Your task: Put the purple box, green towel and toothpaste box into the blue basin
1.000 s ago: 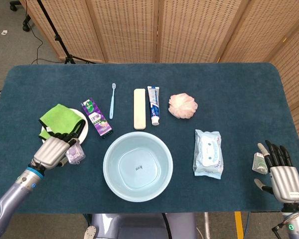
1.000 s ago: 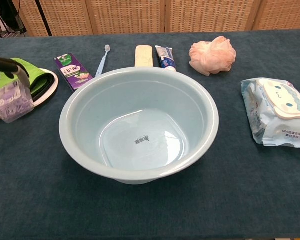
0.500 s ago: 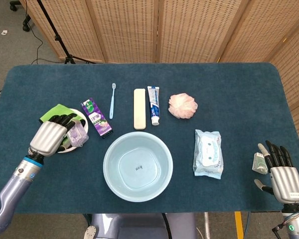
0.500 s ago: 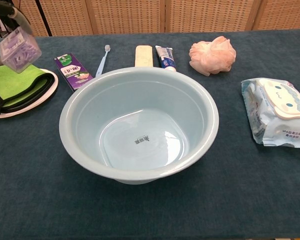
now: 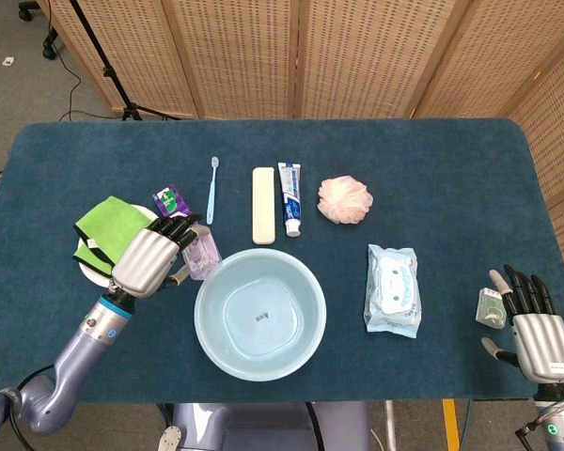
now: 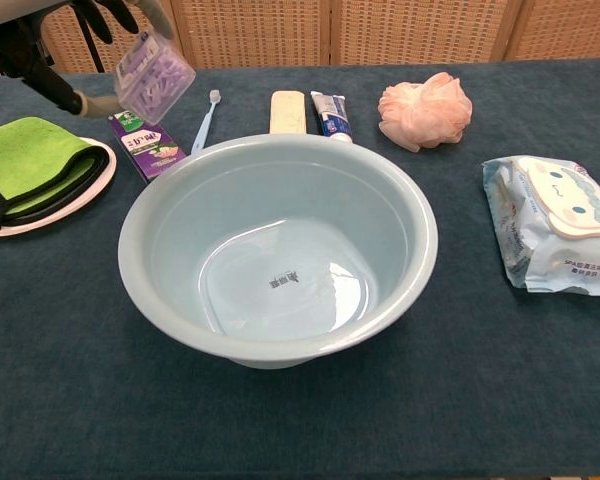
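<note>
Purple and translucent, the purple box (image 5: 203,253) is pinched in the dark fingers of the left hand (image 5: 150,260) and held in the air, tilted, just beside the upper-left rim of the blue basin (image 5: 259,313); in the chest view it hangs above the toothpaste box (image 6: 146,144). The toothpaste box lies flat on the bench (image 5: 432,169), partly hidden under the hand in the head view. The green towel (image 5: 109,228) is folded on a white plate (image 5: 87,273) at the left, well apart from the basin. Nothing is seen inside the basin. The right hand (image 5: 534,331) is held above the bench's near right corner with fingers spread, holding nothing, a small packet (image 5: 490,307) lying just beside its fingertips.
</note>
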Motion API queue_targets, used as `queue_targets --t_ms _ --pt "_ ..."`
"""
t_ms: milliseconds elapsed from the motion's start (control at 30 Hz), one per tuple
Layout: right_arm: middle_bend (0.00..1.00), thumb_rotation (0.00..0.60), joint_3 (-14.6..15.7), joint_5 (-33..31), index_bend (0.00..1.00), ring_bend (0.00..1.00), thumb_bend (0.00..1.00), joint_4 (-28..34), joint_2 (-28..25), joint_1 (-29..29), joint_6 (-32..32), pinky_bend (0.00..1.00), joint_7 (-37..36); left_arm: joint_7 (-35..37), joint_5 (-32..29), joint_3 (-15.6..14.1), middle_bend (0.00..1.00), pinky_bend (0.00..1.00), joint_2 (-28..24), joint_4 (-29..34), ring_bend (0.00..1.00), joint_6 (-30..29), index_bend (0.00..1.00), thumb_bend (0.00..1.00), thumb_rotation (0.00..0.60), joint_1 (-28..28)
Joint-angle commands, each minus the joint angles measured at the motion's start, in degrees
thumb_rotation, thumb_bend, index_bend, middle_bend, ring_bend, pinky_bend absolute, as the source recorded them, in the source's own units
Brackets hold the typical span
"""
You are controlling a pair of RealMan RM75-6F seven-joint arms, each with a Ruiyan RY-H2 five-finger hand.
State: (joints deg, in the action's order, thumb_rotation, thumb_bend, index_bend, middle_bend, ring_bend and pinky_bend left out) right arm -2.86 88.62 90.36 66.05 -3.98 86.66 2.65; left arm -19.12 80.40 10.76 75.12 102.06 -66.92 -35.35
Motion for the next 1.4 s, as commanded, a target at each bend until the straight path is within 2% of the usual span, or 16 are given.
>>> queue_targets --t_ms 33,433,533,633,700,800,867,1100,1400 --pt "0.0 0.6 -0.01 0.07 0.0 0.0 0.06 0.02 -0.03 -0.01 0.04 0.0 -0.09 -0.3 -1.25 0.75 0.24 0.3 1.95 0.41 0.24 0.61 0.54 0.34 0.6 -1.08" --pt "0.0 0.6 -0.2 -0.03 0.0 0.0 0.06 -0.1 -0.23 0.08 0.28 0.0 -0.96 -3.21 -2.35 -1.64 0.24 0.3 6.12 1.95 0.24 3.74 0.53 0.32 0.6 -3.11" --pt "0.0 0.6 -0.22 0.03 0.0 0.0 0.05 -0.1 -0.28 0.1 0.34 0.0 -1.07 -4.93 -3.91 -2.68 0.18 0.3 6.69 2.75 0.21 5.56 0.52 0.31 0.6 -3.64" --pt "0.0 0.6 -0.25 0.05 0.0 0.0 0.05 -0.13 -0.3 0.13 0.44 0.0 -1.22 -5.81 -5.52 -2.96 0.05 0.26 6.32 3.59 0.07 7.0 0.36 0.29 0.6 -4.14" --pt "0.0 0.6 -0.3 0.0 0.0 0.0 0.06 -0.19 -0.31 0.15 0.48 0.0 -1.38 -5.96 -6.99 -3.07 0.0 0.16 5.45 4.43 0.0 8.35 0.18 0.28 0.6 -4.6" --pt "0.0 0.6 -0.35 -0.01 0.0 0.0 0.06 -0.22 -0.3 0.15 0.51 0.0 -1.44 -5.93 -7.57 -3.11 0.0 0.11 4.65 4.91 0.0 8.77 0.04 0.26 0.6 -4.82" --pt "0.0 0.6 -0.35 0.01 0.0 0.0 0.06 -0.2 -0.3 0.15 0.53 0.0 -1.42 -5.87 -8.22 -3.26 0.0 0.11 4.03 5.12 0.0 9.2 0.0 0.26 0.6 -4.94" --pt "0.0 0.6 -0.35 -0.01 0.0 0.0 0.05 -0.08 -0.35 0.19 0.56 0.0 -1.31 -4.55 -8.69 -3.53 0.0 0.1 2.77 5.1 0.0 8.66 0.0 0.25 0.6 -4.57" --pt "0.0 0.6 -0.44 -0.2 0.0 0.0 0.06 -0.04 -0.35 0.19 0.48 0.0 -1.24 1.41 -9.1 -6.18 0.0 0.03 -3.51 4.3 0.0 6.64 0.0 0.25 0.6 -0.25"
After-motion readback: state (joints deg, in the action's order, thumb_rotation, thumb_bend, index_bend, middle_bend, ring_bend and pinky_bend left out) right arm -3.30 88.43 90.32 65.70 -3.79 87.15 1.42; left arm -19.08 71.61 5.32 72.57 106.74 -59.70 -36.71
